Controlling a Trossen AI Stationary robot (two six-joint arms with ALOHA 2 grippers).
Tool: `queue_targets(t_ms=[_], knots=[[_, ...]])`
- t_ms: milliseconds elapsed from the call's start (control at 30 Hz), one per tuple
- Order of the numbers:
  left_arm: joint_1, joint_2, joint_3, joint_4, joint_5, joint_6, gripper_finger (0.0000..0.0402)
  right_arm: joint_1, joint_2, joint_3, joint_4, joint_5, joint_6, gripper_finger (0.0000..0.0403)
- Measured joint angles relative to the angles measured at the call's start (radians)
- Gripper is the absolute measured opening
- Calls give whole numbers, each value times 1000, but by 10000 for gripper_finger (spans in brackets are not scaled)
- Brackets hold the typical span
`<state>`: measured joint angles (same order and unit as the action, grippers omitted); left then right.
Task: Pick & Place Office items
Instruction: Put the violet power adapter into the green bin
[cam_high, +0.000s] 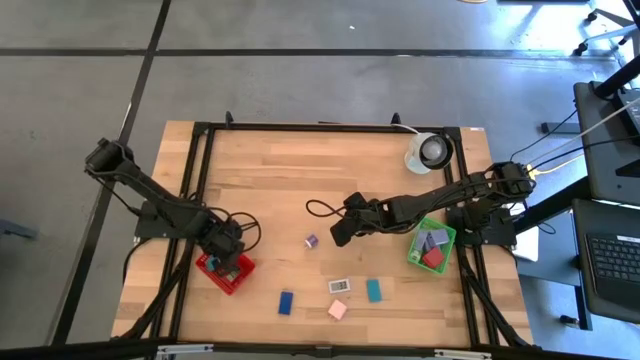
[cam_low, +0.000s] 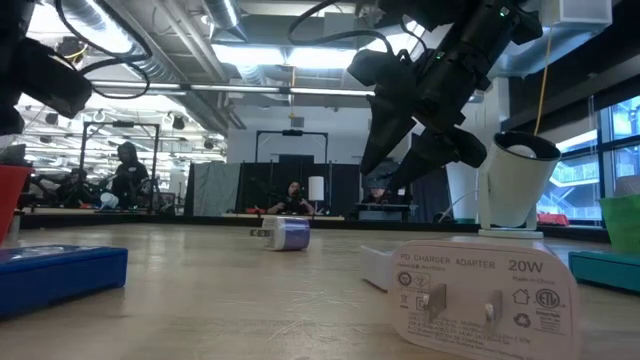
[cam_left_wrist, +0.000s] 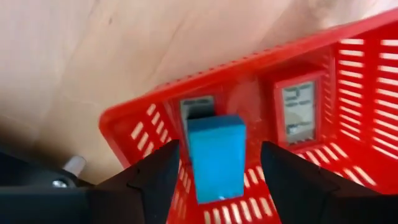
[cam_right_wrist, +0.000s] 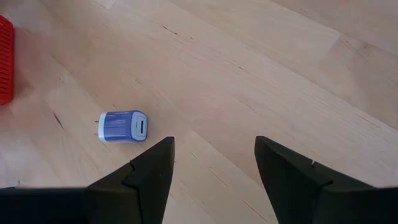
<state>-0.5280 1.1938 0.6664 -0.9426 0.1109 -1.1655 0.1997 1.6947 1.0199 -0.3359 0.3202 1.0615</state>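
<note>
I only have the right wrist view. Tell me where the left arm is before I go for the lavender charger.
Observer: The left jaws hang open over the red basket, with a blue block between them and a gap on each side.
Operator: Report the green basket.
Observer: The green basket at the table's right edge already holds a red piece and some greyish ones.
Operator: List what else is loose.
Observer: Near the front edge lie a dark blue piece, a white digital display, a pink piece and a teal piece.
</note>
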Motion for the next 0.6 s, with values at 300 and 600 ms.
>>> queue_targets(t_ms=[300, 600], knots=[[75, 0, 138, -3, 42, 151, 230, 0, 0, 0, 0, 1, 0, 226], [133, -1, 281, 48, -347, 373, 230, 0, 0, 0, 1, 1, 7, 226]])
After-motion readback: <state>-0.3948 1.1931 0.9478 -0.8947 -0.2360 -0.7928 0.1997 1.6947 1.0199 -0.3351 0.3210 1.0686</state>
